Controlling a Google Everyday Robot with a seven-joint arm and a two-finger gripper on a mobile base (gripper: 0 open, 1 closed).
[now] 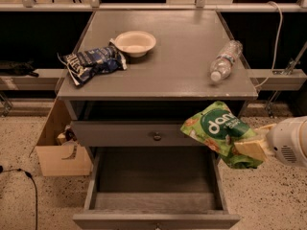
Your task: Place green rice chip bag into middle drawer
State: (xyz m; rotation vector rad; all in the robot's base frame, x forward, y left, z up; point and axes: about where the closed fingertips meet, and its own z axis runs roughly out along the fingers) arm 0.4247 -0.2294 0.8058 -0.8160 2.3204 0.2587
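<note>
- Right, my gripper (242, 147) is out at the right front corner of the cabinet, below the edge of the cabinet top (172, 75), with my white arm coming in from the right side of the view.
- My tan fingers (253, 145) are clamped on the green rice chip bag (216, 127), pinching its right-hand end.
- That bag is off every surface and hangs in the air, tilted, with its dark green oval and white lettering facing up towards the camera.
- From here it covers the right end of the closed drawer (120, 134), the one with the small round knob (157, 136), and sits above the right wall of the middle drawer (153, 176).
- Down below, the middle drawer is pulled wide open, its bare grey floor and side walls on show, and the bag is not yet inside it.
- Up on the cabinet top, a dark blue chip bag (93, 63) lies at the left edge, touching or just beside a pale bowl (135, 42).
- Over on the right, a clear water bottle (224, 61) lies on its side, well apart from the bowl.
- Left of the cabinet, a cardboard box (60, 159) stands on the speckled floor (268, 200), and a dark cable (29, 186) trails nearby.
</note>
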